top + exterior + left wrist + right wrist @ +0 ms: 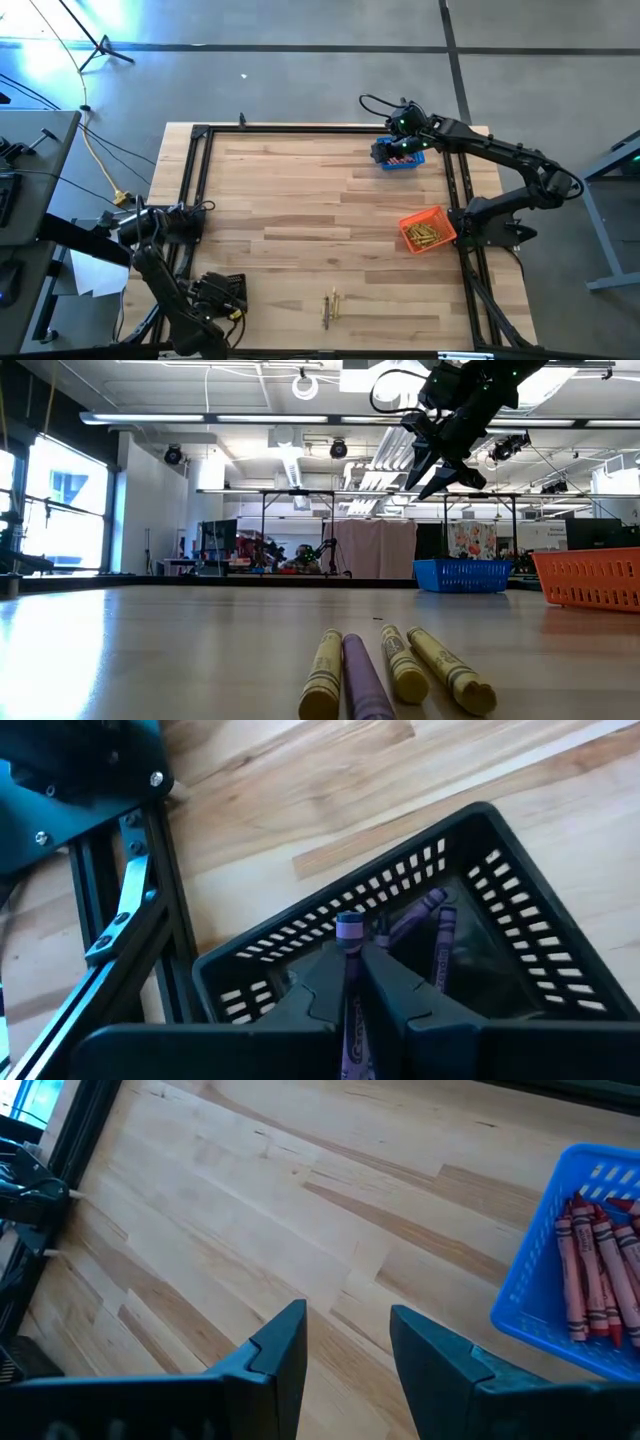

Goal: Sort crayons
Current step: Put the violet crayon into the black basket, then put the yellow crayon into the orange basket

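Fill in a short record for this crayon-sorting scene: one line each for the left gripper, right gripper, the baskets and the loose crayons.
left gripper: shut on purple crayon, over black mesh basket holding more purple crayons
right gripper: open, empty, above blue mesh basket
blue mesh basket: red crayons inside
orange mesh basket: yellow crayons inside
loose crayons: three yellow, one purple, on the wooden table near its front edge

Two dark jointed arms, black cables
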You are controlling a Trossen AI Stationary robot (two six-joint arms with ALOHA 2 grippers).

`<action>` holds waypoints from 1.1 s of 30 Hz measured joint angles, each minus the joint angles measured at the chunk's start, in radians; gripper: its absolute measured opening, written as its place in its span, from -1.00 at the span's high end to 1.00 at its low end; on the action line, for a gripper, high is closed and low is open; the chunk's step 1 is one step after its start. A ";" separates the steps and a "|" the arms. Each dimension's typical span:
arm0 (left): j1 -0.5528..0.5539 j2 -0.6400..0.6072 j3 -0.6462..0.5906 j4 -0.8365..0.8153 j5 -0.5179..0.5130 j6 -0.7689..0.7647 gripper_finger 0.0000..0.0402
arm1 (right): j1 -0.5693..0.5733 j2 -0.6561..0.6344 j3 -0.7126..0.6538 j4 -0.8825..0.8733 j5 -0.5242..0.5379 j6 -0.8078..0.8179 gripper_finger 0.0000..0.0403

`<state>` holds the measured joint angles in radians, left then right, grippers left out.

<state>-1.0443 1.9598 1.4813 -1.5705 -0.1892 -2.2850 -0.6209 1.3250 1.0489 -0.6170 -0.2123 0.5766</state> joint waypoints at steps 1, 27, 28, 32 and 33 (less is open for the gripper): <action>0.000 0.000 -0.001 0.000 0.005 0.000 0.92 | 0.000 0.000 0.000 0.000 0.000 0.000 0.34; 0.185 -0.001 0.133 0.303 -0.216 0.435 0.50 | 0.000 0.000 0.000 0.000 0.000 0.000 0.34; 0.206 -0.001 0.132 0.354 -0.216 0.488 0.50 | 0.000 0.000 0.000 0.000 0.000 0.000 0.34; 0.280 0.013 0.133 0.552 -0.216 0.675 0.50 | 0.000 0.000 0.000 0.000 0.000 0.000 0.34; 0.297 0.023 0.133 0.594 -0.210 0.711 0.50 | 0.000 0.000 0.000 0.000 0.000 0.000 0.34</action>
<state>-0.7474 1.9833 1.6145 -0.9769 -0.3994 -1.5740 -0.6209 1.3247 1.0489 -0.6170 -0.2123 0.5766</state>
